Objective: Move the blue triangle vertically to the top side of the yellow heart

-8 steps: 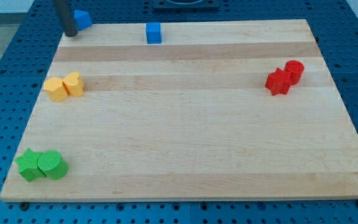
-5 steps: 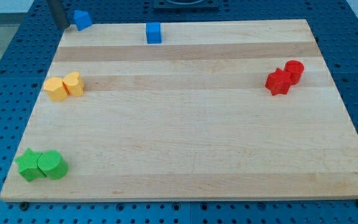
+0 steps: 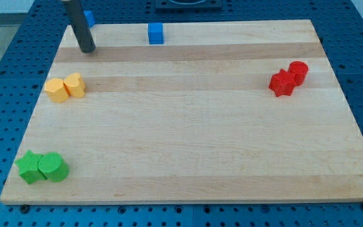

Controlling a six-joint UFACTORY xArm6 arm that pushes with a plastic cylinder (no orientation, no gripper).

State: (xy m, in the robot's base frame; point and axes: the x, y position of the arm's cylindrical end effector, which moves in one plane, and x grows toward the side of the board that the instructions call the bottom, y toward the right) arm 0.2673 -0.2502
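Camera view: my tip (image 3: 87, 50) rests on the wooden board (image 3: 188, 126), above the yellow heart (image 3: 75, 84) and just below the blue triangle (image 3: 89, 17); the rod hides most of that block, so its shape is probably triangular; the rod carries no jaws; the heart touches a yellow hexagon (image 3: 57, 90) on its left.

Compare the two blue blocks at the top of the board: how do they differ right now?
The blue block at the top left corner is mostly hidden behind my rod, so its shape is unclear; the blue cube is in full view. The corner block sits just beyond my tip; the cube lies well to the tip's right in the view. Both are blue and near the board's top edge.
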